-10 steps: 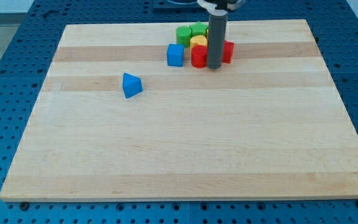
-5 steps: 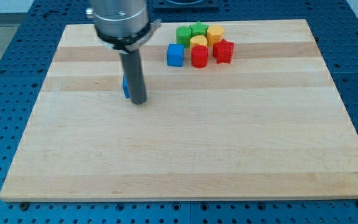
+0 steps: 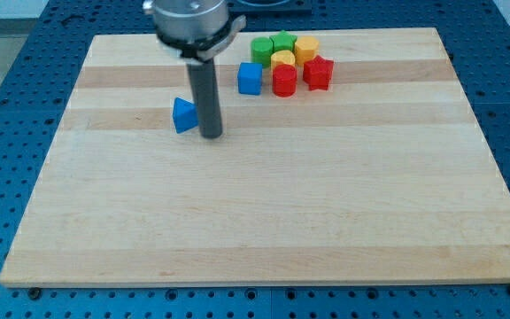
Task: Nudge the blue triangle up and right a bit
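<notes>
Robotics lab; wooden board [image 3: 264, 213] on blue perforated bench [image 3: 7, 106]; toy blocks [image 3: 283, 64]

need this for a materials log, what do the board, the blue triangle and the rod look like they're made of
Board: pale wood, likely matte, with visible grain and plank bands. Blue triangle: solid-coloured, smooth, probably plastic or painted wood. Rod, my tip just right of the triangle: dark grey, looks like metal or plastic.

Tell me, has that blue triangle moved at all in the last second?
Yes, slightly toward the back of the board, but the blue triangle sits about as far left of the blue cube as before. My tip now stands at its right.
</notes>
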Available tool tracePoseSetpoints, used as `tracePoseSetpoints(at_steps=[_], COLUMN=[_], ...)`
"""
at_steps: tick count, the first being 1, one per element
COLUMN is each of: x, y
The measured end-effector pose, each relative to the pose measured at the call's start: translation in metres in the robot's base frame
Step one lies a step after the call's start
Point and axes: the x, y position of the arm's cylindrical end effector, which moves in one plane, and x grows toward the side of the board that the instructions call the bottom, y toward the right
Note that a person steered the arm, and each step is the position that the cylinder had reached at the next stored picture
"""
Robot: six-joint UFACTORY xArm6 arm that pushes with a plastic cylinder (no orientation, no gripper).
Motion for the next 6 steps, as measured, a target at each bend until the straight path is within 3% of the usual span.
tracePoseSetpoints(at_steps=[1,2,4,6], x=[0.042,0.032,-0.071,-0.075], y=[-0.048,-0.089,-0.069,-0.051])
